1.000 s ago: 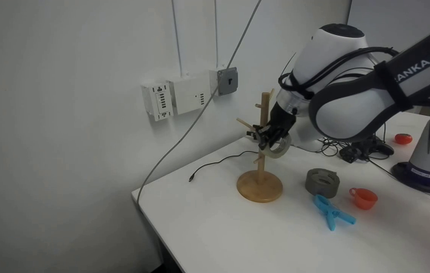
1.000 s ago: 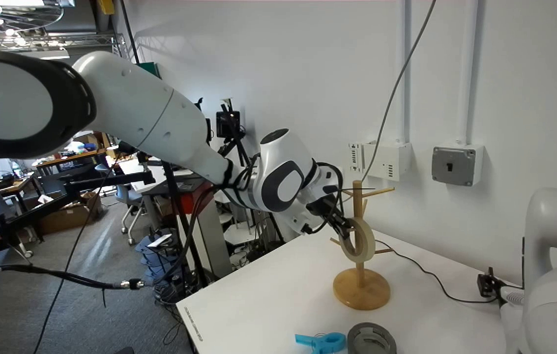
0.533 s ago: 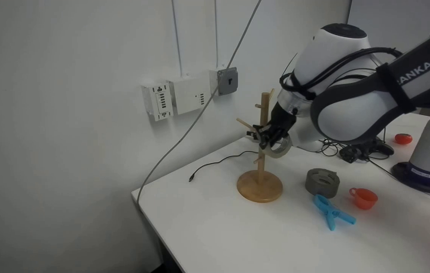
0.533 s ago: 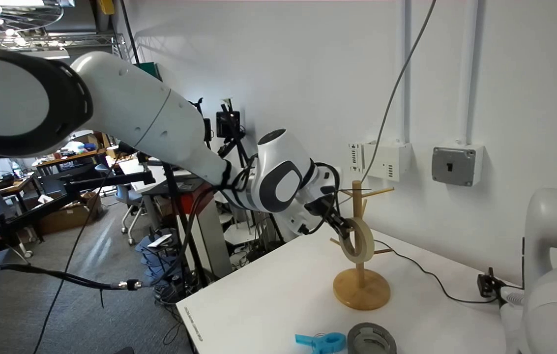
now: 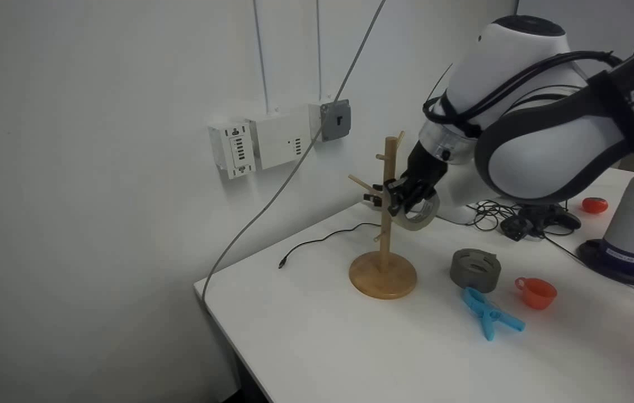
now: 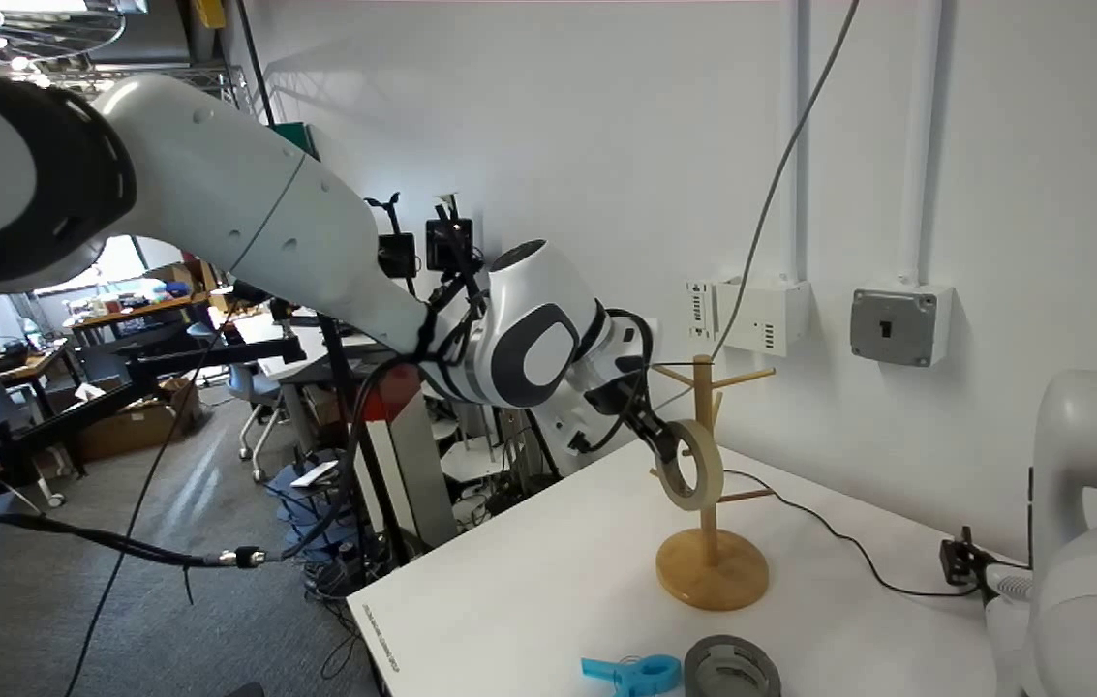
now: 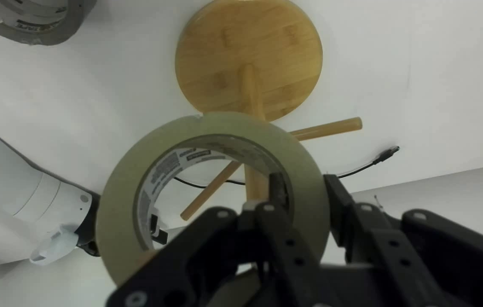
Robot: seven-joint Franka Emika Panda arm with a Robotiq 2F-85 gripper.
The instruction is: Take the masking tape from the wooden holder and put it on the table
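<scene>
Masking tape has shifted, clamped by the end effector; only an exterior view shows the cup.

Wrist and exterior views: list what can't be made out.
Masking tape: wrist view, lower part mostly hidden behind the gripper.
Its fine inner print: wrist view, too small to read.
Dark grey roll: wrist view, cut off by the top-left corner.
Blue clamp: in an exterior view, cut off by the bottom edge.
</scene>
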